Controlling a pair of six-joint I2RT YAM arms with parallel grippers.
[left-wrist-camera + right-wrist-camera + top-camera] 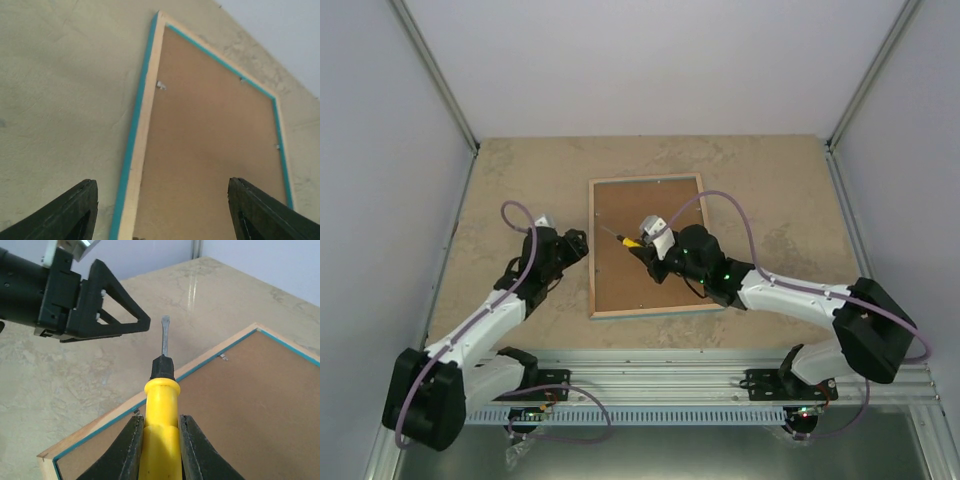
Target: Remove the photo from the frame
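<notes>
The frame (650, 312) is laid face-down on the desk (510, 180) with its brown backing (620, 285) turned up. The photo cannot be seen. The right end effector (159, 421) is clamped on the yellow handle of a screwdriver (161, 400). The blade is pointed straight ahead of its fingers, toward the left end effector (161, 182). That one is spread apart, with the frame's long rail seen between its fingers, nearer the left one.
</notes>
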